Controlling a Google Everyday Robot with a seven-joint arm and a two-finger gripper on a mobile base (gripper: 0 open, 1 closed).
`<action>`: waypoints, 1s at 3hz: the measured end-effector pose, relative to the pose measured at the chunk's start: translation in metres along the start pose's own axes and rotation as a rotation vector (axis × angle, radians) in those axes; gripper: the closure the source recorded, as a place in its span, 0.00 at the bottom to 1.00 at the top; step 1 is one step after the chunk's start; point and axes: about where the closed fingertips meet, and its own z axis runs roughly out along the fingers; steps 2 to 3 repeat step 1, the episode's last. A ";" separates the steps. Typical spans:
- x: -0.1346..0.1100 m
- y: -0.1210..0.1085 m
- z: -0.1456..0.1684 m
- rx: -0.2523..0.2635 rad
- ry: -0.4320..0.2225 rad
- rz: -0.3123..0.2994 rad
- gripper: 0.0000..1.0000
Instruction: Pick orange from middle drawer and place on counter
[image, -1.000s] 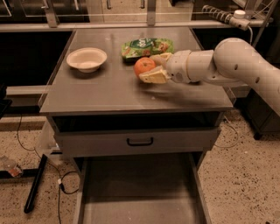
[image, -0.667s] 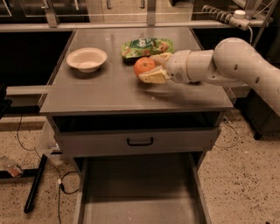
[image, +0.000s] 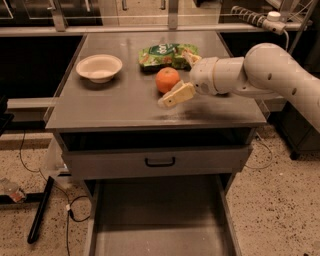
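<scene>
End effector (image: 181, 76) has spread wide since last check, holding nothing, just beside orange (image: 167, 80). Orange now rests free on bench (image: 120, 105). Placement looks done; only retraction remains.

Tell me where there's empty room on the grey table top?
Bare: the front-left of the flat grey counter, in front of the round white bowl. Crowded: middle-right, where the small round orange, crinkly green bag and open claw bunch together.
</scene>
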 end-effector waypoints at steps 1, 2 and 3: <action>0.000 0.000 0.000 0.000 0.000 0.000 0.00; 0.000 0.000 0.000 0.000 0.000 0.000 0.00; 0.000 0.000 0.000 0.000 0.000 0.000 0.00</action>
